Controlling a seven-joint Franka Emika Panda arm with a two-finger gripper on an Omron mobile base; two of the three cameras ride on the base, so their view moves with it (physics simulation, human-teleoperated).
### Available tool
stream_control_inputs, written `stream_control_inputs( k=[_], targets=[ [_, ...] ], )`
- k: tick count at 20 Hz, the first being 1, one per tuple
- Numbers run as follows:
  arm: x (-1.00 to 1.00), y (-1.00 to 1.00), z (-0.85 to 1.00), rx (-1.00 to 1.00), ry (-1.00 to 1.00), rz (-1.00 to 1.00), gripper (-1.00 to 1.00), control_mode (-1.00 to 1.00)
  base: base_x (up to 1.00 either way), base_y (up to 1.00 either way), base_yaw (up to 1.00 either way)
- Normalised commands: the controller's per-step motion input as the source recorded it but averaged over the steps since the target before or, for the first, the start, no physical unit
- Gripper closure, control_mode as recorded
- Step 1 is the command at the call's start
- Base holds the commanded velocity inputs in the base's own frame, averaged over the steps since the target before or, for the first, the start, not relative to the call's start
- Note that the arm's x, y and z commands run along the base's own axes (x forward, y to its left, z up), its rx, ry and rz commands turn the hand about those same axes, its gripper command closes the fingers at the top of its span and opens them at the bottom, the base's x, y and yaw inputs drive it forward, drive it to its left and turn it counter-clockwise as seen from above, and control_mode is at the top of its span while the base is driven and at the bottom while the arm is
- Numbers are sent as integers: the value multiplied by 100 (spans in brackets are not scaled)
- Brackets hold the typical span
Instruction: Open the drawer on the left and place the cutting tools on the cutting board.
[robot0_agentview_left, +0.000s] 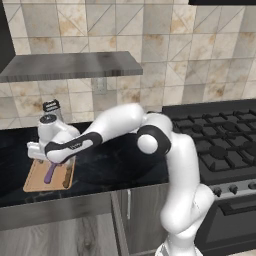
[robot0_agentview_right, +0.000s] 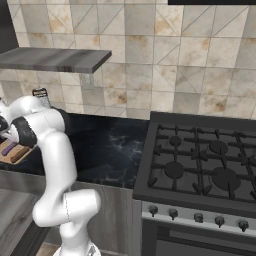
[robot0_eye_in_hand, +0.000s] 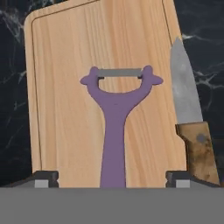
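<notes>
The light wooden cutting board lies on the dark counter, also seen in the left base view as the cutting board. Flat on it, handle toward me, lies the purple peeler, the same peeler. The knife with a brown handle rests along the board's right edge, knife. My gripper hangs just above the peeler's handle, open, with its fingertips on either side and nothing held; it shows as the gripper. The drawer under the counter looks pulled out.
A metal box grater stands behind the board against the tiled wall. A grey shelf hangs above it. The black stove takes up the right. A narrow cabinet door sits beside the drawer.
</notes>
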Motion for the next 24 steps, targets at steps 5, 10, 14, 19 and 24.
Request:
stream_control_inputs(
  k=[5,10,14,19,24],
  targets=[
    [-28,-55,87,5,-6,0,-100,-100,0,0,0],
    [-78,-97,62,13,-7,0,-100,-100,0,0,0],
    [-100,-99,53,13,-8,0,-100,-100,0,0,0],
    [-75,-100,67,12,-5,0,-100,-100,0,0,0],
    [-50,-100,83,9,0,1,-100,-100,0,0,0]
  ],
)
